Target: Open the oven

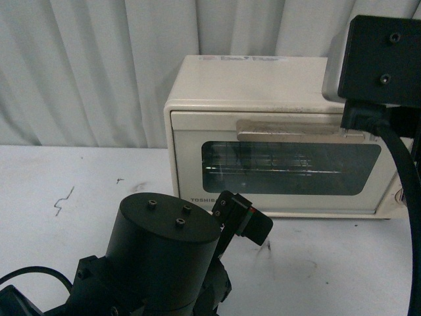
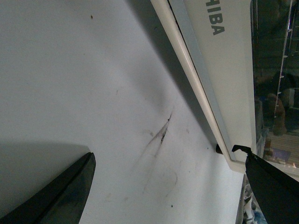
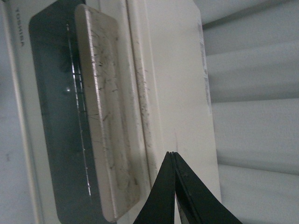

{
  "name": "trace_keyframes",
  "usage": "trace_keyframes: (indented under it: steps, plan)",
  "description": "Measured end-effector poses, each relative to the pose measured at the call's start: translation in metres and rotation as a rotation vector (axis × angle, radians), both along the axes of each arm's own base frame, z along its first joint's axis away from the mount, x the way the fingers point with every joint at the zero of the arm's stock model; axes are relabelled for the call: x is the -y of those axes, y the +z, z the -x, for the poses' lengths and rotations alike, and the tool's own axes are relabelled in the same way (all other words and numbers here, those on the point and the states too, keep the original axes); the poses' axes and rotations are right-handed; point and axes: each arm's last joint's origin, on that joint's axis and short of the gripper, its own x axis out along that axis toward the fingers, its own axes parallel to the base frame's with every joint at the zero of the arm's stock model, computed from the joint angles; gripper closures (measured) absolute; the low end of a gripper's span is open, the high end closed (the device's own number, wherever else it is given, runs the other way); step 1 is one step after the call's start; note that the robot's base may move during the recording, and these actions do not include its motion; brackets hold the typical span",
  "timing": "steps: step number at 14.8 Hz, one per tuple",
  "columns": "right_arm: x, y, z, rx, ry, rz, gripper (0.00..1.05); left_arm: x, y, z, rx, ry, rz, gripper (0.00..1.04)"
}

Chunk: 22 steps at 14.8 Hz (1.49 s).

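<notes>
the oven (image 1: 283,164) sits at the back of the table (image 1: 66,197), close to the curtain (image 1: 85,66), with its door shut. the right pincer (image 3: 173,156) has its fingers pressed tip to tip with nothing between them. it hangs over the oven's top front edge, near one end of the handle (image 3: 105,116). the left pincer (image 2: 166,156) is spread wide and empty, low over the table by the oven's lower left corner.

the step in hand looks like bringing the right pincer onto the handle. a good way would be to part the fingers enough to take the bar near its middle, or to hook the closed tips behind its upper lip. the door looks hinged at its bottom edge, so the pull should go outward and curve down rather than run straight back. the box looks light and may slide on the smooth table, so a slow pull is safer. the left pincer is well placed to brace the front if needed.

the body is smooth cream painted metal with rounded corners. the handle is a flat beige bar with rounded ends, covered in fine dark scratches. the window (image 1: 289,168) is dark glossy glass, and a wire rack shows faintly behind it. the table is matt white with a few dark scuffs.
</notes>
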Motion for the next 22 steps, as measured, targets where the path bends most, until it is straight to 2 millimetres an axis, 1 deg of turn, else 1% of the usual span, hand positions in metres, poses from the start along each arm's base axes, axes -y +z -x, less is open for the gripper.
trace_keyframes:
  steps: [1, 3, 6, 9, 16, 18, 22]
  plan:
    - [0.0, -0.005, 0.0, -0.025, 0.007, 0.013, 1.03, -0.001, 0.0, 0.0, 0.0, 0.0, -0.004, 0.07]
    - [-0.001, -0.024, -0.006, -0.062, 0.018, 0.035, 1.03, -0.001, 0.0, 0.0, 0.01, -0.006, -0.018, 0.07]
    - [0.002, -0.025, -0.009, -0.075, 0.017, 0.034, 1.03, -0.003, 0.0, -0.002, 0.011, -0.002, -0.02, 0.07]
    - [0.003, -0.023, -0.005, -0.11, 0.017, 0.019, 1.03, -0.004, 0.0, -0.002, 0.01, 0.002, -0.021, 0.07]
    - [0.005, -0.031, 0.014, -0.204, 0.016, -0.08, 1.03, -0.008, 0.0, 0.0, 0.011, 0.008, -0.026, 0.07]
    - [0.002, -0.035, 0.021, -0.239, 0.027, -0.109, 1.03, -0.01, 0.0, 0.001, 0.013, 0.009, -0.025, 0.07]
    - [-0.004, -0.05, 0.037, -0.367, 0.068, -0.178, 1.03, -0.016, -0.002, 0.006, 0.019, 0.02, -0.022, 0.07]
